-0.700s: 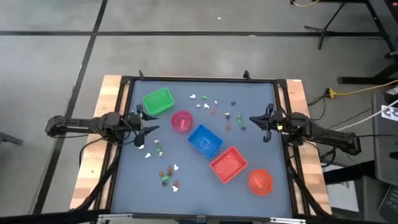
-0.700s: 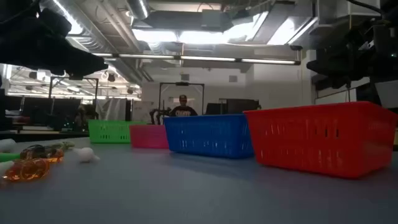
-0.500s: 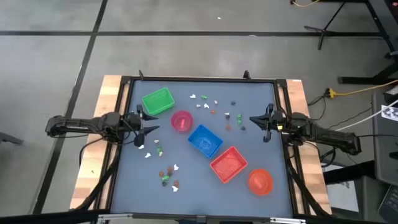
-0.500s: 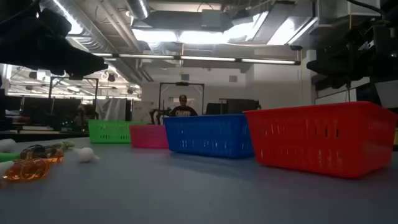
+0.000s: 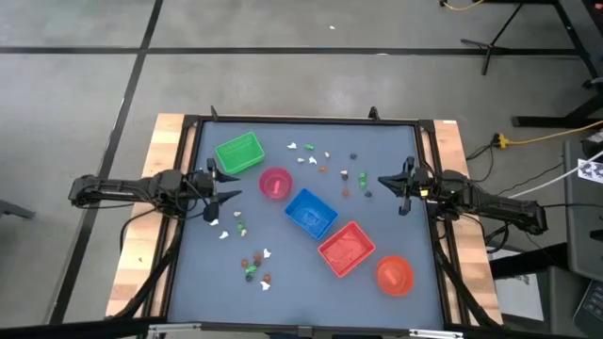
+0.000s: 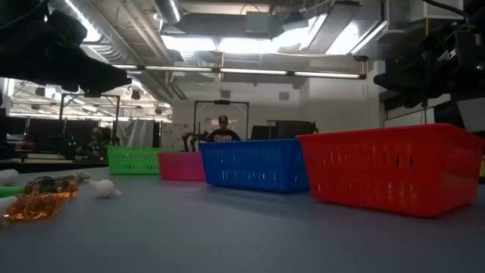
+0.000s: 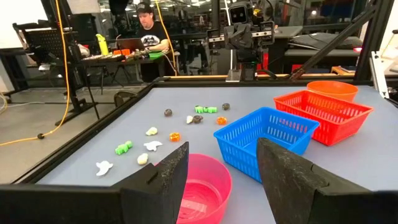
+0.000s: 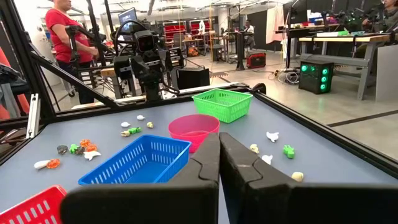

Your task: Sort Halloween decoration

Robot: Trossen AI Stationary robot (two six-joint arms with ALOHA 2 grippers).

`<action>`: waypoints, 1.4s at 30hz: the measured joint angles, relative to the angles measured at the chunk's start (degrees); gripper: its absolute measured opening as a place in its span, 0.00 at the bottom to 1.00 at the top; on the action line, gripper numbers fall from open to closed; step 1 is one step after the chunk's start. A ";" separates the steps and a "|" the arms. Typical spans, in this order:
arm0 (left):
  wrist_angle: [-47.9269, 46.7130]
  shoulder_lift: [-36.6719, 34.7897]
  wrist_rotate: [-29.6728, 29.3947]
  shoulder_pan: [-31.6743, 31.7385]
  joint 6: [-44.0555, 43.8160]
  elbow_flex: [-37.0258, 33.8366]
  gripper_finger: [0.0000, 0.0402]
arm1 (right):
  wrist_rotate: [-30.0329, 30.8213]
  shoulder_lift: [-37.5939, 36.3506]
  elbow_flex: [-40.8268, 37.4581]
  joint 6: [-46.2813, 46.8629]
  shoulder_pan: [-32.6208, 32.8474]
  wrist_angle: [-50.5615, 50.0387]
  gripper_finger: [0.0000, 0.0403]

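Right gripper (image 8: 219, 163) low in frame, its two dark fingers (image 8: 205, 158) pressed together, nothing between them. Grey-blue table (image 8: 323, 158) stretches ahead. Green tray (image 8: 222, 104) sits far across; pink bowl (image 8: 194, 129) just in front of it; blue tray (image 8: 135, 161) nearer, beside the gripper; a corner of the red tray (image 8: 28, 208) at the frame edge. Small trinkets (image 8: 272, 136) lie scattered on bare table: white and green ones on the side by the pink bowl, and another loose group (image 8: 74, 149), orange, green, dark, white, beyond the blue tray. Left gripper (image 8: 149, 65) faces in from the far table edge. Person in a red shirt (image 8: 62, 37) stands behind it; workshop benches beyond.
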 joint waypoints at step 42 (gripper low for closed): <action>0.00 0.01 -0.01 -0.02 -0.02 0.00 0.43 | 0.53 0.02 -0.02 -3.67 -0.02 2.07 0.01</action>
